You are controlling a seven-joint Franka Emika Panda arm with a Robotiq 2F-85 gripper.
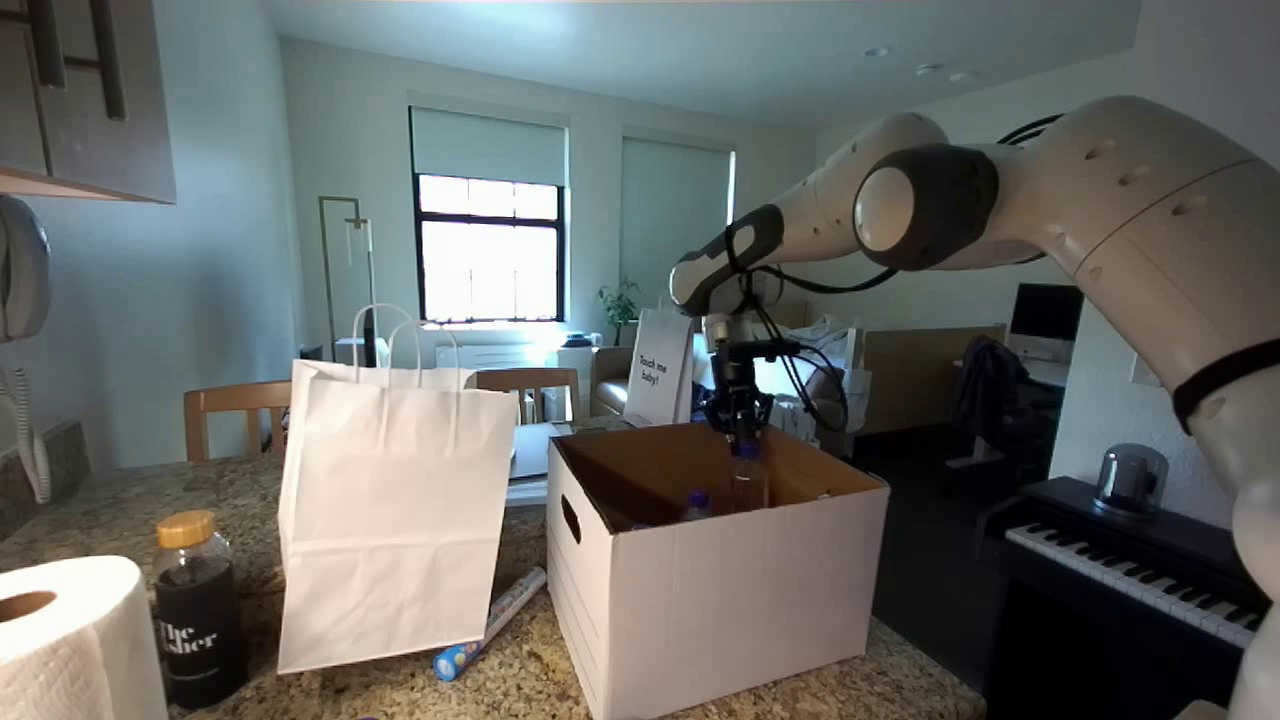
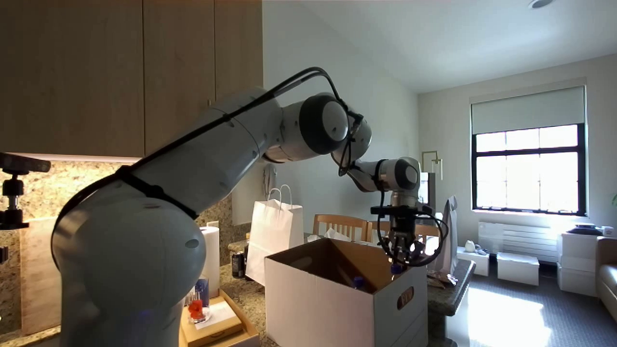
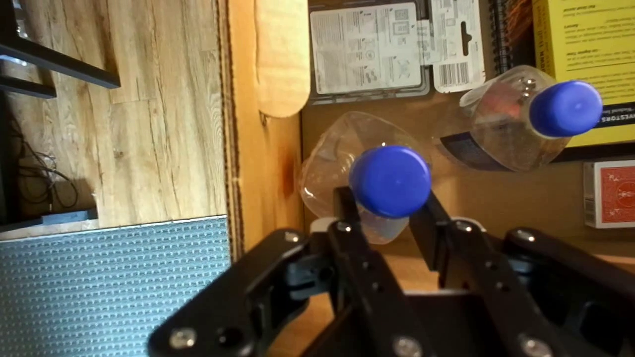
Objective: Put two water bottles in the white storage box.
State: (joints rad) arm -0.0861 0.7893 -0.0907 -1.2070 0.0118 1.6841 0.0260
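The white storage box (image 1: 740,610) stands on the counter with its brown inside open upward; it also shows in an exterior view (image 2: 318,308). My gripper (image 1: 742,432) points down inside its rim. In the wrist view the fingers (image 3: 389,201) are closed against both sides of a clear water bottle (image 3: 390,181) at its blue cap. That bottle also shows in an exterior view (image 1: 750,488), upright or nearly so; its base is hidden by the wall. A second blue-capped water bottle (image 3: 565,109) is inside the box and also shows in an exterior view (image 1: 697,500).
The box also holds plastic packaging (image 3: 367,49), a yellow book (image 3: 590,44) and a red card deck (image 3: 617,193). The box rim (image 3: 235,124) is close beside the gripper. A tall white paper bag (image 1: 395,520) and a black bottle (image 1: 200,630) stand nearby, and a tube lies by them.
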